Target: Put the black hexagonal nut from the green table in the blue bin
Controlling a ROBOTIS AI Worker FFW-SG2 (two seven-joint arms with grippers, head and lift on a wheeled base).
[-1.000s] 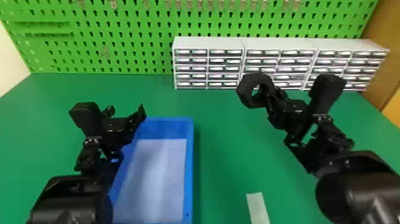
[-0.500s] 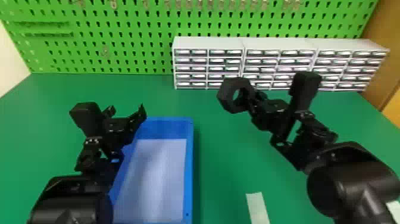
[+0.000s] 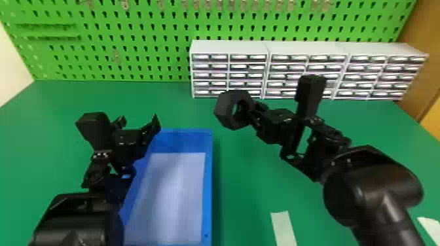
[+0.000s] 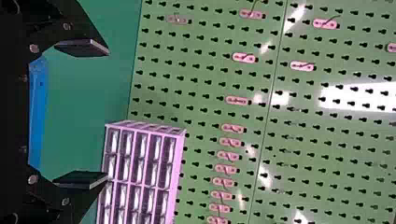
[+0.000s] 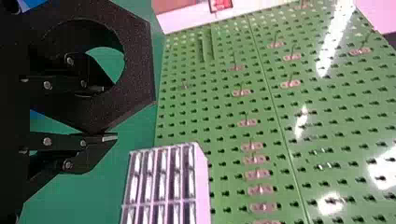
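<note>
Grn tbl (image 3: 248, 196), 1 nut (image 3: 224, 109), 1 bin (image 3: 208, 186)

In the head view, the upper part of the frame is crossed by a green pegboard (image 3: 137, 41), its top edge dotted with small hooks (image 3: 124, 4). Below it, right of centre, white drawer cabinets (image 3: 229, 47) are lined up (three of them, joined side by side). The right edge is bordered by a brown panel (image 3: 425, 29), the left by a pale wall (image 3: 9, 78). A white strip (image 3: 284, 229) is seen at lower right, and another white piece (image 3: 430, 227) is cut off by the corner.
</note>
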